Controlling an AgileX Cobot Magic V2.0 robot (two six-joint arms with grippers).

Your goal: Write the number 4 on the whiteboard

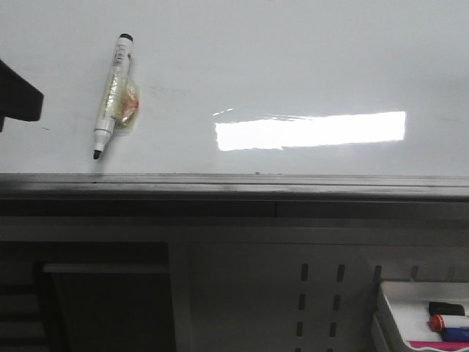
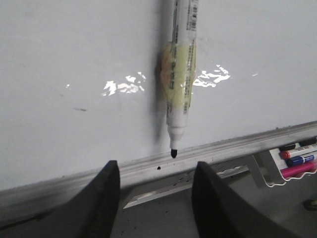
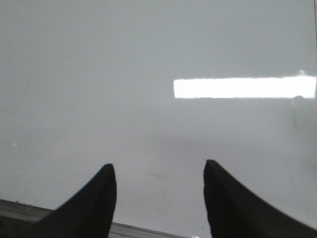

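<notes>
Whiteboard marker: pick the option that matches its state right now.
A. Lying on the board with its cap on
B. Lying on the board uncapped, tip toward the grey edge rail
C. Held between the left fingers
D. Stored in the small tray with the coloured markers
B: the marker lies loose on the whiteboard, its bare black tip toward the rail, while the left gripper hangs open short of it, holding nothing.

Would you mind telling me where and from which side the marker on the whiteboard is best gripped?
Probably mid-barrel on the marker, around the taped yellowish band, clear of the bare black tip. It lies flat on the whiteboard, tip toward the near rail, so come down from above with the jaws across the barrel. The open left gripper already lines up with it.
</notes>
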